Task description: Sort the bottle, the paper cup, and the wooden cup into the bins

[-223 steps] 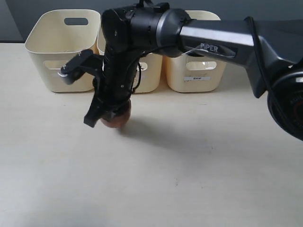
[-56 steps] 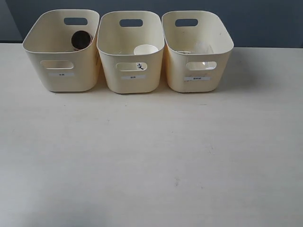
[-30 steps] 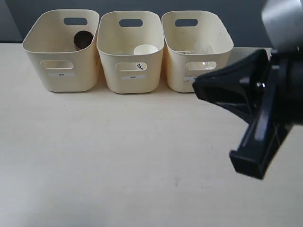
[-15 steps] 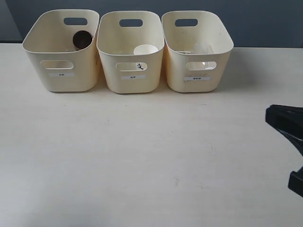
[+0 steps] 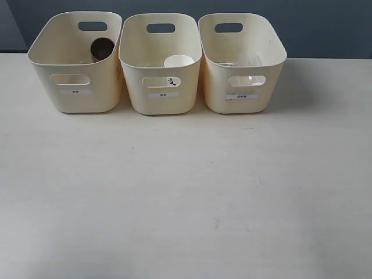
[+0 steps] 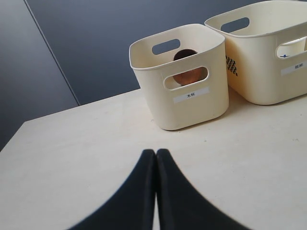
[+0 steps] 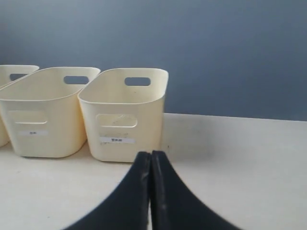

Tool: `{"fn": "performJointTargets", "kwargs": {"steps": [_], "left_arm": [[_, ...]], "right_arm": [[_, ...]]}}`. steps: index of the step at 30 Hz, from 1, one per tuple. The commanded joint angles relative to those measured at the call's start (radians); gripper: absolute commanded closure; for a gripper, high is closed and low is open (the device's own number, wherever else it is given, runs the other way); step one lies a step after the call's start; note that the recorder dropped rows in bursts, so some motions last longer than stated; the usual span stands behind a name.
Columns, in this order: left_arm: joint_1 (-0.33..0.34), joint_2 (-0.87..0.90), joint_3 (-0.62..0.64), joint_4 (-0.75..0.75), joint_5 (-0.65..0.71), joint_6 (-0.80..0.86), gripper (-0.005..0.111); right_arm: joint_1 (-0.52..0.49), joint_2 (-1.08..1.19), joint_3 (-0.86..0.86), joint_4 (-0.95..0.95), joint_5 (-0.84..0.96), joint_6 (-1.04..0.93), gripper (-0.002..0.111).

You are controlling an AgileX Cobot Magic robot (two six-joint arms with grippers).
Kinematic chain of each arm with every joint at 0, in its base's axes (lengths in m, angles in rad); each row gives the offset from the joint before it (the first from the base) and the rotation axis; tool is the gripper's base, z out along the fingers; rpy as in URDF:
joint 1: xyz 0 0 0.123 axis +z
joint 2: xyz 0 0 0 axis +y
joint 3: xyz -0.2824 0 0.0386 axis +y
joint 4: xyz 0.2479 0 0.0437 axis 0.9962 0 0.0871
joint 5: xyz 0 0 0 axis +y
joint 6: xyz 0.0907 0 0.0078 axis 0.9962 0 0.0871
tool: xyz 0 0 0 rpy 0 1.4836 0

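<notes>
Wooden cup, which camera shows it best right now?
The left wrist view: the wooden cup is large there, its brown body showing through the left bin's handle cut-out. The exterior view shows only its dark mouth from above. The right wrist view shows none of it.

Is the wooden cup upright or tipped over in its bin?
Tipped: the wooden cup lies sideways in the left bin, dark mouth facing out.
</notes>
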Motion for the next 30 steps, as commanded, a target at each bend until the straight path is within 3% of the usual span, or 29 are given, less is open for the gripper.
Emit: {"fn": "performJointTargets", "kwargs": {"steps": [1, 30], "left_arm": [[0.003, -0.005, 0.001, 0.002, -0.004, -0.002, 0.107], [0.003, -0.005, 0.001, 0.002, -0.004, -0.002, 0.107]], "right_arm": [[-0.059, -0.095, 0.045, 0.003, -0.008, 0.000, 0.109], [-0.089, -0.128, 0.067, 0.048, -0.005, 0.000, 0.109]]}}
